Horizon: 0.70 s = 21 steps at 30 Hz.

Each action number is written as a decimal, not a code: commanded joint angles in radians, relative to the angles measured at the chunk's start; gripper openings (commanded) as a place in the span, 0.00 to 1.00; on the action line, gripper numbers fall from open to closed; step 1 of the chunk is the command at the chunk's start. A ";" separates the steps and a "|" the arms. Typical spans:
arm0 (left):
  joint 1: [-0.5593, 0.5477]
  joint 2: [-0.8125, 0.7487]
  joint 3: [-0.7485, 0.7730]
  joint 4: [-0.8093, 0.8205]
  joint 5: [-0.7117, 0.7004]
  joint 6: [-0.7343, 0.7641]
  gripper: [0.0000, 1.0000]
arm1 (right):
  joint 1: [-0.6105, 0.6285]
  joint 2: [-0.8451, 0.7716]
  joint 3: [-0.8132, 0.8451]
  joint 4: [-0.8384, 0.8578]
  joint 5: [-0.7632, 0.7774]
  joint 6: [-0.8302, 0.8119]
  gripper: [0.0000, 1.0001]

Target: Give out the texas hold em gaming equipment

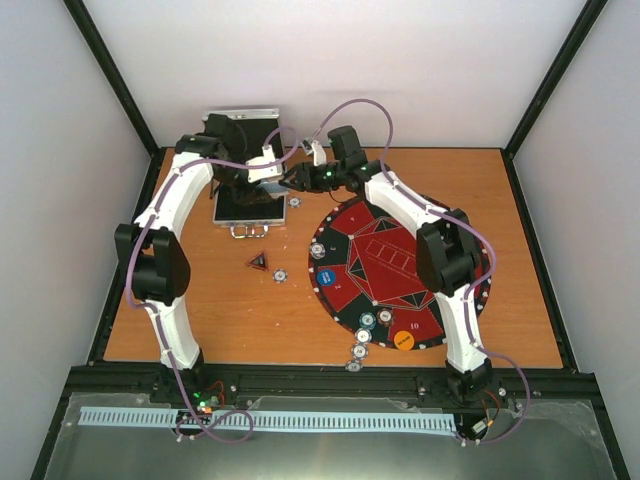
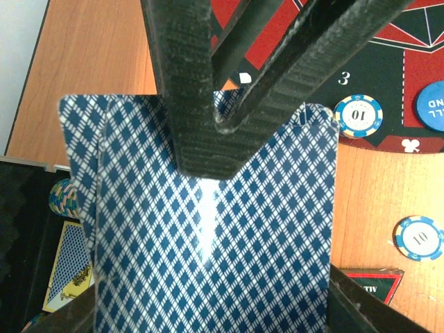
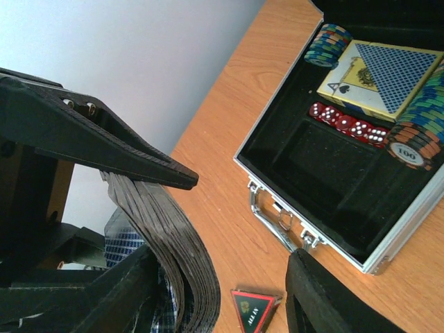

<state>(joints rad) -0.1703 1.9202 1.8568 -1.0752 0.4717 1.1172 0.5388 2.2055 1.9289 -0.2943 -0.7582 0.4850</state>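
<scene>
Playing cards [image 2: 215, 263] sit mid-air beside the open chip case [image 3: 326, 173], off the counter [image 1: 200, 300]; we see left gripper [image 2: 215, 316] clamped across them, right gripper [image 3: 170, 222] jaws apart around their edge.

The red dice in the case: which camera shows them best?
The right wrist view: the red dice lie in a row inside the open case. From above they cannot be made out; the left wrist view catches only the case's corner.

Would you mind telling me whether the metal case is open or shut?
Open: the right wrist view looks straight into the metal case, showing its black lining, a card box, red dice and chip stacks inside.
</scene>
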 commanded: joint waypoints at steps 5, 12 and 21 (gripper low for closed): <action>-0.005 0.003 0.028 -0.014 0.000 0.020 0.49 | -0.015 -0.055 0.025 -0.093 0.087 -0.081 0.51; -0.005 0.008 0.025 -0.007 -0.004 0.018 0.49 | -0.014 -0.056 0.050 -0.083 0.014 -0.093 0.51; -0.004 0.016 0.026 -0.008 -0.016 0.017 0.49 | 0.003 -0.052 0.085 -0.090 0.020 -0.128 0.44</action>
<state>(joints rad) -0.1703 1.9278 1.8568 -1.0767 0.4496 1.1172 0.5354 2.1906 1.9816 -0.3695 -0.7624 0.3866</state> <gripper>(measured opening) 0.512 0.460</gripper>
